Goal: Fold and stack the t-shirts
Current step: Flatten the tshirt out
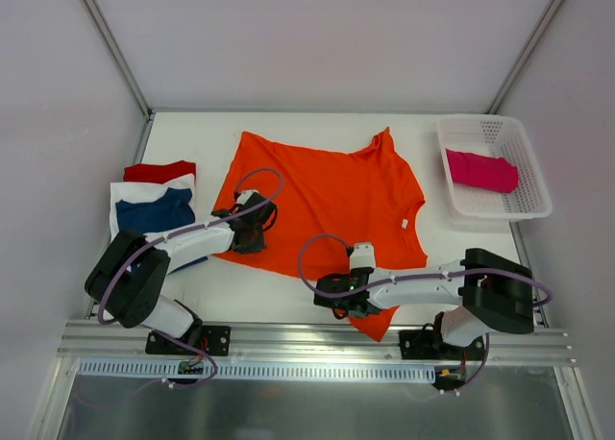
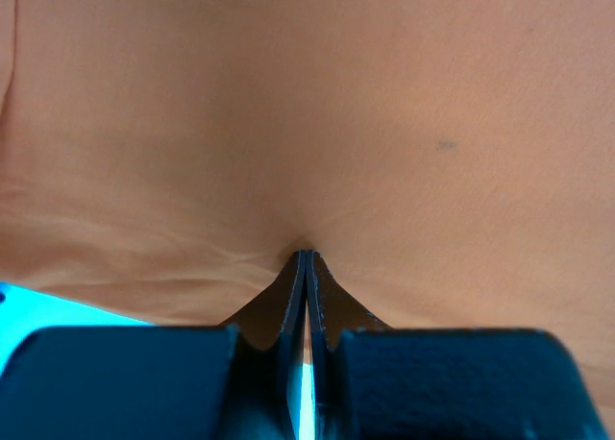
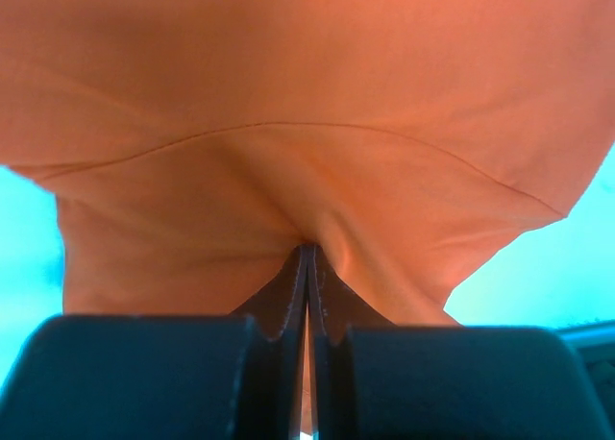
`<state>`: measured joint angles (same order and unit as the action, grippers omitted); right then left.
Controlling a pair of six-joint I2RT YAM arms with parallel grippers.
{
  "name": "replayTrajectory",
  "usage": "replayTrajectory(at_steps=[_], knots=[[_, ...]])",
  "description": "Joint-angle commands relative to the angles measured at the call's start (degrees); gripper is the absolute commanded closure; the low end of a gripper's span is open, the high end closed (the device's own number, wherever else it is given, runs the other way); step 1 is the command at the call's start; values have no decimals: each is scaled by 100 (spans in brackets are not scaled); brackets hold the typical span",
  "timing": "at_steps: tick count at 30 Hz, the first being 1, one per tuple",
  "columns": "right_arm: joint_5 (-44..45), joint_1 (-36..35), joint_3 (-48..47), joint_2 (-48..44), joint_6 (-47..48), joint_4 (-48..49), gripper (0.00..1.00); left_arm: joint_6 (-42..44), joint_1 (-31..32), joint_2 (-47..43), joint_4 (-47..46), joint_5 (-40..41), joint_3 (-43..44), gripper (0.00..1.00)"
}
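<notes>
While the orange t-shirt (image 1: 327, 185) lies spread on the counter (image 1: 259, 288), your left gripper (image 1: 248, 231) and right gripper (image 1: 346, 301) each clamp shut on its near edge. Two holds likely let the fold lift evenly.

My left gripper (image 2: 306, 267) has its two dark fingers pressed flat together, pinching a small peak of the orange t-shirt (image 2: 317, 113), which fills nearly everything I can see. Creases run leftward from the pinch. A tiny dark speck (image 2: 444, 145) marks the cloth (upper right), and a bluish sliver of table (image 2: 58, 310) shows at lower left.
</notes>
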<state>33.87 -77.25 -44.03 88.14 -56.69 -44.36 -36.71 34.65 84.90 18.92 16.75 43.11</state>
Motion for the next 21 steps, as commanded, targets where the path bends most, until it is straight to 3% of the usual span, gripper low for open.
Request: replayTrajectory(at_steps=[1,21], knots=[[-988,-88,492,327,-404,-670,100,-310,251,-184,639,-102,-276,100],[-926,-615,228,239,-1073,-1242,100,-1751,1938,-931,1456,144,-541,100]])
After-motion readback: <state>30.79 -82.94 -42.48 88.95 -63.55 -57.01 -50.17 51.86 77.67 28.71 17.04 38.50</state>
